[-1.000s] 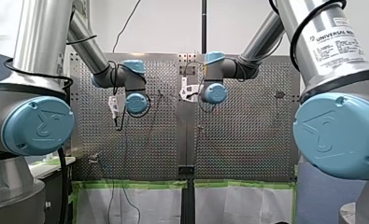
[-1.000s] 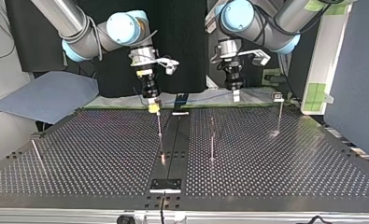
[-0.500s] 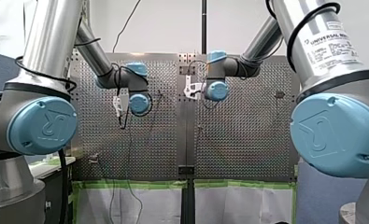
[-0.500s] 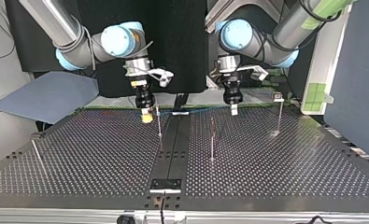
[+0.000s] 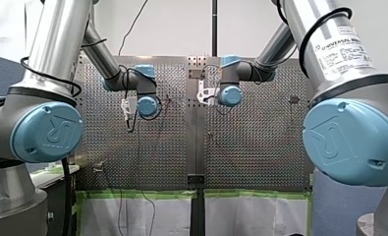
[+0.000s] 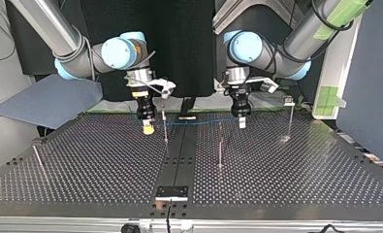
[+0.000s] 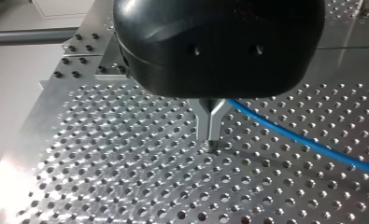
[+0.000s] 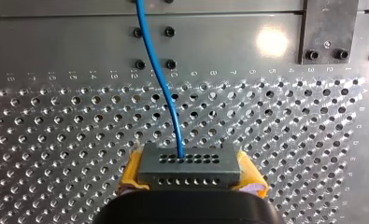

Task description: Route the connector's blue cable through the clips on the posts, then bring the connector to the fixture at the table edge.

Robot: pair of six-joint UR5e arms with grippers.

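Perforated table (image 8: 56, 140) lies beneath connector (image 8: 190, 165) clamped in right claw (image 8: 191, 176).

"UNIVERSAL" on my right arm (image 5: 344, 46), numbers along perforated table (image 8: 247, 73)

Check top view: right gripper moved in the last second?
Yes. The right gripper went from the thin post's top to that post's left, and lower in the view.
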